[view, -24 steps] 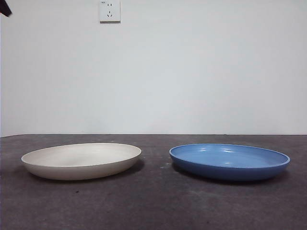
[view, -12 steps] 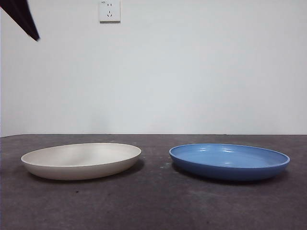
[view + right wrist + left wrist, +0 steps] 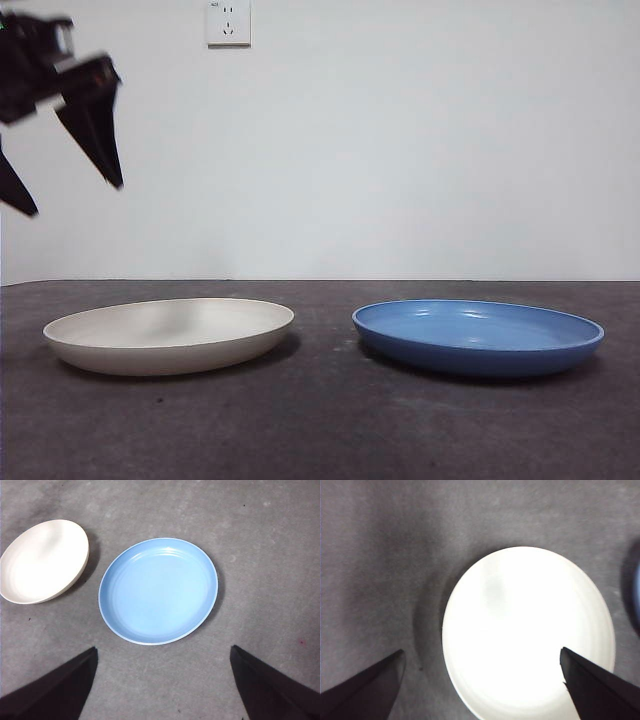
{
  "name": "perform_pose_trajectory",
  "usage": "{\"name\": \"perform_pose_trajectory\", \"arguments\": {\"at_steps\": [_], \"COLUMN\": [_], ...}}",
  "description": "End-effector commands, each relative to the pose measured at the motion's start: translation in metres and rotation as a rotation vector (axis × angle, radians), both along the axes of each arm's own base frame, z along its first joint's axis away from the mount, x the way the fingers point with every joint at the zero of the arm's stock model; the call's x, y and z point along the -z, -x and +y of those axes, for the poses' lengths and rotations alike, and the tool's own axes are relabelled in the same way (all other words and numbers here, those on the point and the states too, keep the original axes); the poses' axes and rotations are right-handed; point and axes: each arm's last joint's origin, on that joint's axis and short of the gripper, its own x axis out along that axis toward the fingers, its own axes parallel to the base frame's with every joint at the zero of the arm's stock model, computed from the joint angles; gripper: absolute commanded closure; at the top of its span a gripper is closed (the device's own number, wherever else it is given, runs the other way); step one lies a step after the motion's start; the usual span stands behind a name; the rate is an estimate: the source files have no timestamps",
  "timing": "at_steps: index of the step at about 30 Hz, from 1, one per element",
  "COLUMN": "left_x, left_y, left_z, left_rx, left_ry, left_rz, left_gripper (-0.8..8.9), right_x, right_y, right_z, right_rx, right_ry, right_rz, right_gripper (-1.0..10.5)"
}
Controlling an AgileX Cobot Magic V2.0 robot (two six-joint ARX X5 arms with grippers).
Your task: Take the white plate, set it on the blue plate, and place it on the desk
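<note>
The white plate (image 3: 170,335) lies flat on the left of the desk (image 3: 320,430), with the blue plate (image 3: 478,335) beside it on the right, a gap between them. My left gripper (image 3: 72,198) hangs open high above the white plate's left edge, holding nothing. Its wrist view looks straight down on the white plate (image 3: 530,630) between the spread jaws of the left gripper (image 3: 481,652). My right gripper (image 3: 163,648) is open and empty, well above the blue plate (image 3: 157,590), with the white plate (image 3: 42,562) off to one side. It is out of the front view.
A plain white wall with a socket (image 3: 229,22) stands behind the desk. Only a sliver of the blue plate (image 3: 636,595) shows in the left wrist view.
The left arm has come down and in from the top left corner; its open jaws now show partly above the white plate. Both plates are unmoved.
</note>
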Motion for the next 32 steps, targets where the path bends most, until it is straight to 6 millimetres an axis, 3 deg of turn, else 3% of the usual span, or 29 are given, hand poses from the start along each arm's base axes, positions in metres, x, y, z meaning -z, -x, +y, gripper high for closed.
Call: {"name": "perform_pose_trajectory", "arguments": {"at_steps": [1,13,24,32], "left_x": [0.009,0.065,0.086,0.088], "left_y": [-0.015,-0.045,-0.052,-0.049], "left_z": [-0.003,-0.009,-0.013,-0.012], "left_rx": [0.016,0.024,0.032,0.027], "left_ry": [-0.010,-0.030,-0.039,-0.041], "left_rz": [0.001,0.125,0.183,0.213], "left_gripper": [3.24,3.24,3.60,6.14], "right_x": [-0.006,-0.005,-0.005,-0.005], "right_y": [-0.001,-0.002,-0.002,-0.002], "right_z": [0.000,0.000,0.000,0.000], "right_rx": [0.000,0.000,0.005,0.005], "right_ry": [-0.010,-0.009,-0.005,-0.006], "right_rz": [-0.020,-0.015,-0.015,-0.015], "right_gripper": [5.2,5.2,5.2,5.2]}}
